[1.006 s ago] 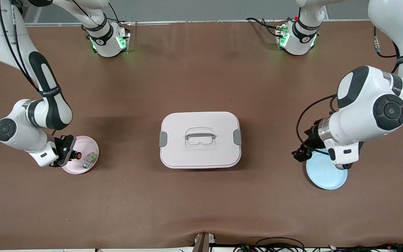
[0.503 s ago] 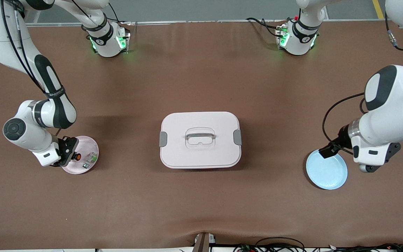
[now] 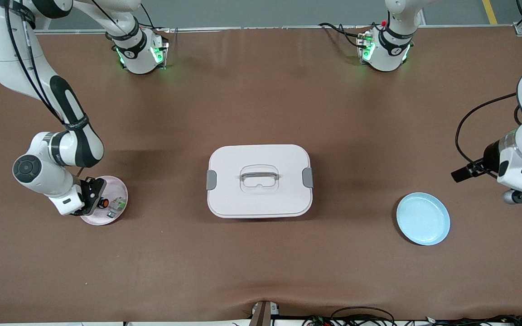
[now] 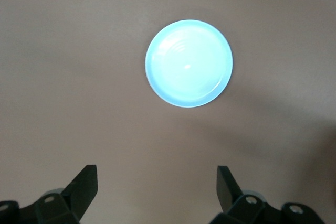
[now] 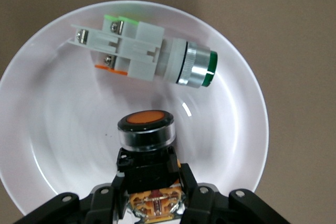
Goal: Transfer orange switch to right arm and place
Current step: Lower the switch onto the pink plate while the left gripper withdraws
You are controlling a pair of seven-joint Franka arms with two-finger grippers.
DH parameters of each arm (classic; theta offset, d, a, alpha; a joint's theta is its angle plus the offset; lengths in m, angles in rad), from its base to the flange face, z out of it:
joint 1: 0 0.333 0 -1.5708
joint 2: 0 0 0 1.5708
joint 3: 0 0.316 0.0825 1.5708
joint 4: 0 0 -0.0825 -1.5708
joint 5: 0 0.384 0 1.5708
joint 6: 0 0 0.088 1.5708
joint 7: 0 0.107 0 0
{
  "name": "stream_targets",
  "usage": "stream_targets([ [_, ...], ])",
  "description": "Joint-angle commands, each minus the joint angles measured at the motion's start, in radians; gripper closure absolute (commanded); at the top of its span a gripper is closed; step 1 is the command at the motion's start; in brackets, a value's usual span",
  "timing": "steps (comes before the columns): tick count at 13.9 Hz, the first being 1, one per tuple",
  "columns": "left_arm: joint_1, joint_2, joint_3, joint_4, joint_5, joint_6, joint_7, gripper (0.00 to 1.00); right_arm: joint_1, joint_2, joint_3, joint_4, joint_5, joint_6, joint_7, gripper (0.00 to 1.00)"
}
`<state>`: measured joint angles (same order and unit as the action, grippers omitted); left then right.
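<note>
no readable text, labels or numbers on anything

Glossy white shells with black joint bands and round dark grey caps at the elbows. Small printed lettering on a black band of the right arm. Black cables along both arms, one looping free off the left wrist. Green lights glowing at both bases. Left hand [image 4: 156, 195] with black, wedge-shaped fingers on black mounts with small round holes. Right hand [image 5: 149, 182] black too, with pale round screw heads in its body
</note>
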<state>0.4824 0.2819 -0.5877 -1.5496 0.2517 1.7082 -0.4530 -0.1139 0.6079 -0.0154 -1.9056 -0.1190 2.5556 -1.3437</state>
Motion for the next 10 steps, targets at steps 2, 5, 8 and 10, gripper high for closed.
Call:
stream_targets([
  [2, 0.086, -0.098, -0.012, -0.07, -0.093, 0.004, 0.195, 0.0, -0.01, 0.001, 0.005, 0.0, -0.021, 0.011, 0.026, 0.01],
  [5, 0.122, -0.147, -0.012, -0.078, -0.12, -0.004, 0.368, 0.0, -0.006, -0.007, 0.006, 0.016, -0.019, -0.006, 0.028, 0.0],
  [8, 0.12, -0.182, -0.014, -0.061, -0.12, -0.028, 0.378, 0.0, -0.006, -0.036, 0.009, 0.074, -0.011, -0.15, 0.026, 0.0],
  [10, 0.119, -0.187, -0.026, -0.017, -0.12, -0.033, 0.375, 0.0, -0.006, -0.062, 0.009, 0.149, 0.019, -0.301, 0.034, 0.0],
])
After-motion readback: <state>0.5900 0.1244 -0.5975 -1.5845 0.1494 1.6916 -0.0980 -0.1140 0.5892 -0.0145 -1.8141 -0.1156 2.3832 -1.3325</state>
